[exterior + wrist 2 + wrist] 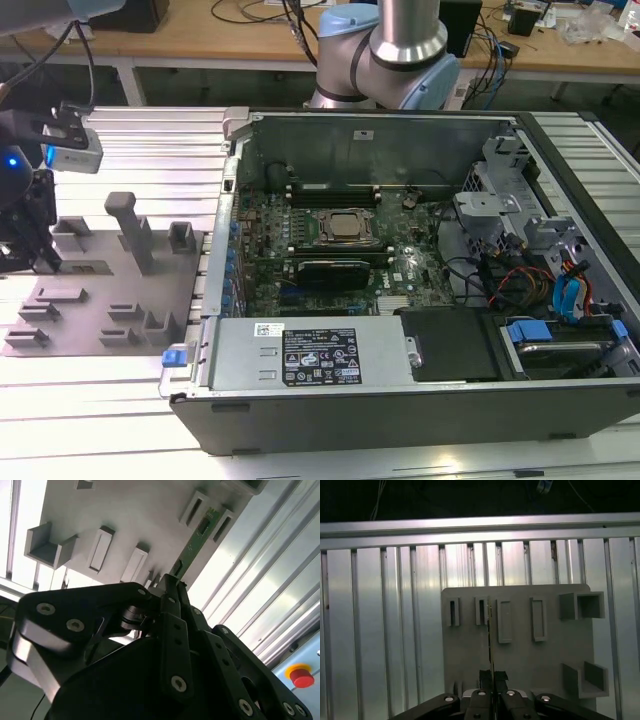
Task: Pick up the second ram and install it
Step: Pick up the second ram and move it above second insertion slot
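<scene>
At the exterior view's left, the gripper hangs over a gray plate of posts and slots that lies on the ribbed aluminium table. Both wrist views show its jaws pinched narrow on one end of the second ram, a thin green stick that reaches from the fingertips toward two of the plate's slotted holders. The first wrist view shows it edge-on as a fine line. Further right in the exterior view stands the open computer case, well apart from the gripper, with its CPU socket mid-board and the power supply along the near wall.
</scene>
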`<state>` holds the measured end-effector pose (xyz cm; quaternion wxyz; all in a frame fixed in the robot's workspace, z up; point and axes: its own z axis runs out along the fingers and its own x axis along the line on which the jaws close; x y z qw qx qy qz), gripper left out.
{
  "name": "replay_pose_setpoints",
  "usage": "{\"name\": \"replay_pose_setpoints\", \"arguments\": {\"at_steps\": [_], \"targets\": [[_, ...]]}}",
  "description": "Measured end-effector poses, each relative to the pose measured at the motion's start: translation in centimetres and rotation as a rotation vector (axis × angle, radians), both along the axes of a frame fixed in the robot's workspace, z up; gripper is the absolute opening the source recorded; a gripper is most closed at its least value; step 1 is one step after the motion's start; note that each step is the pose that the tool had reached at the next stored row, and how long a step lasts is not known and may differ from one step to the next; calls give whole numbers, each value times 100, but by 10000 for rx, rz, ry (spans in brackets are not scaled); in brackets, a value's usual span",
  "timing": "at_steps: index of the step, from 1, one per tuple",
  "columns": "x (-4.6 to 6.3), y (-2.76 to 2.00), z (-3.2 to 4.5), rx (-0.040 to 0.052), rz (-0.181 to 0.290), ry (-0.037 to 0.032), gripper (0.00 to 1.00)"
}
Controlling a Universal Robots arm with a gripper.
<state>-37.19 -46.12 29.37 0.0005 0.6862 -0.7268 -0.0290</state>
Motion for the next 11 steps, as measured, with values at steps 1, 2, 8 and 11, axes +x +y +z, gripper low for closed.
{"name": "replay_pose_setpoints", "arguments": {"at_steps": [1,2,8,11], "targets": [[0,0,11,1,0,-1,11],[0,0,28,1,0,0,11],[0,0,164,18,0,0,11],[0,0,266,50,0,0,11]]}}
